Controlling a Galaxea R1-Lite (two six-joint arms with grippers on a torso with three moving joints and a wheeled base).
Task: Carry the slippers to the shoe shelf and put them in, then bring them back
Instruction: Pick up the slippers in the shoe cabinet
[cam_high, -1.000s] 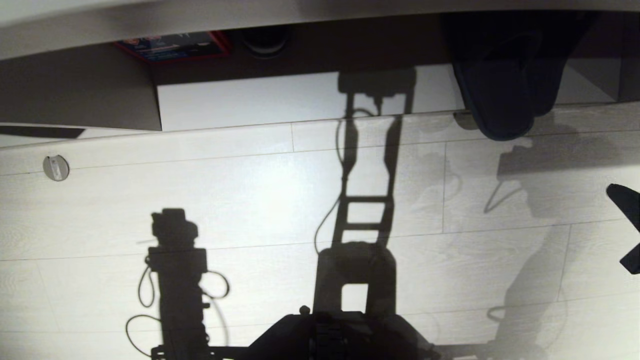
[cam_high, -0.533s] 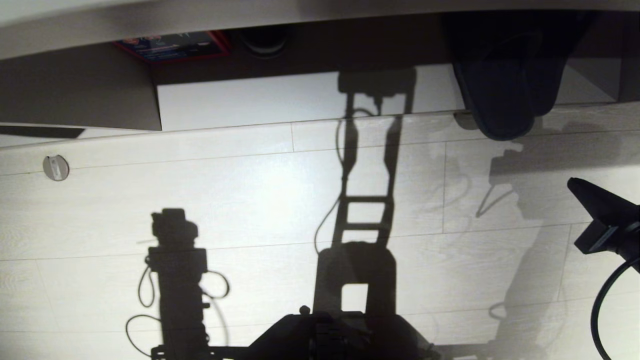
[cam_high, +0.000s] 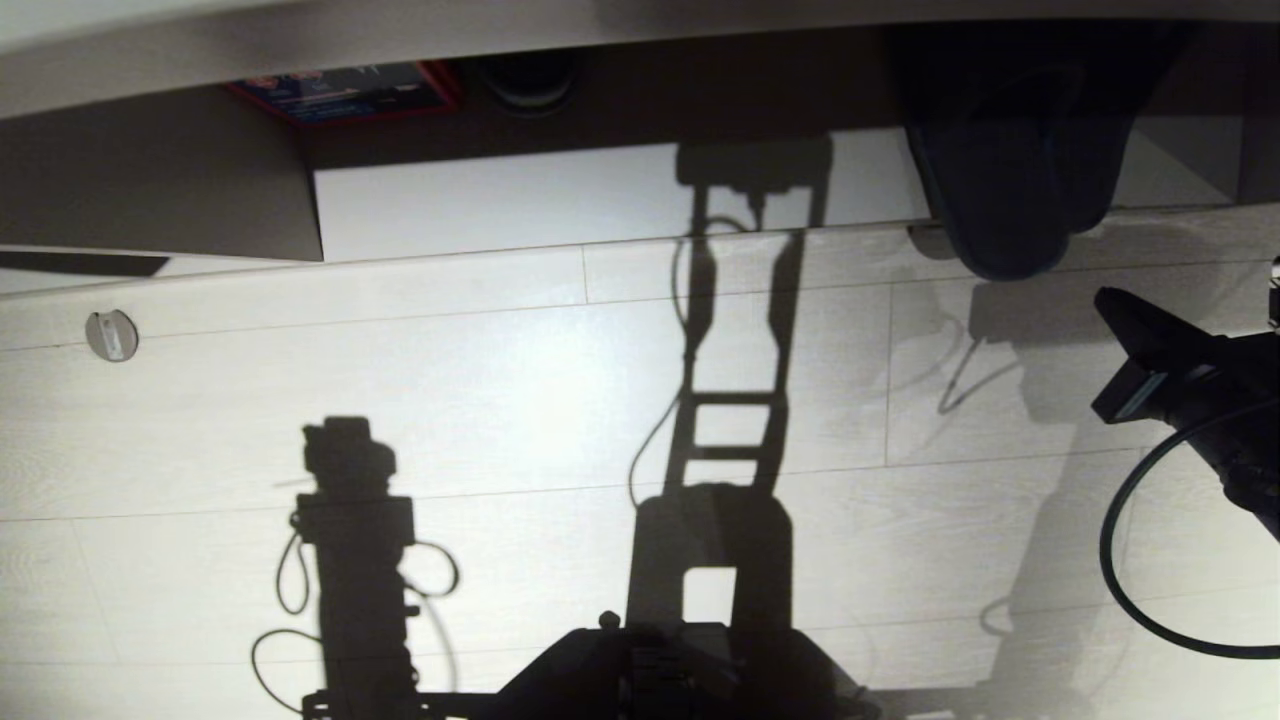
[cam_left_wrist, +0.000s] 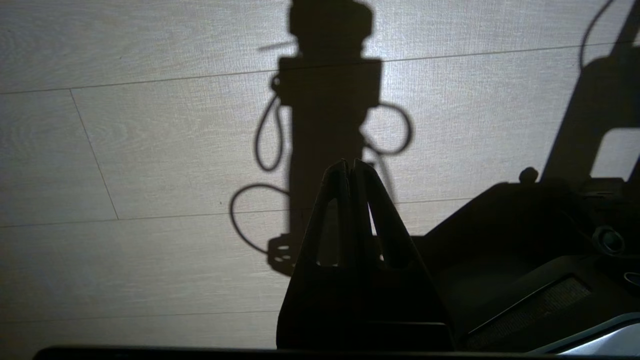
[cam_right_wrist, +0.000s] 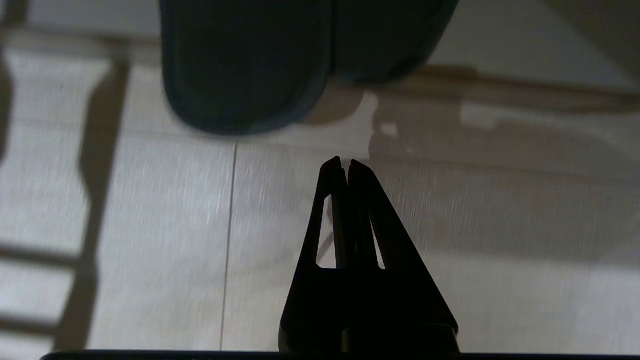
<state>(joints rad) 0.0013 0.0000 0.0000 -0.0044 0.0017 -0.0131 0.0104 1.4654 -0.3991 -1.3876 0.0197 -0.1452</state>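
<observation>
You've got strong light from behind and above the robot, so hard-edged shadows of the arms, cables and torso fall forward across the pale floor (cam_high: 480, 400). A bright glare patch sits mid-floor in the head view, falling off dim toward the corners. The shelf (cam_high: 600, 195) recess is dark; the slippers (cam_high: 1010, 170) read as near-black blobs with little detail. The right gripper (cam_right_wrist: 345, 162) and left gripper (cam_left_wrist: 349, 162) are pure silhouettes. Right wrist view shows streaky motion blur on the floor and soft slipper edges; left wrist view is sharp. Head view bows straight lines near the top edge.
</observation>
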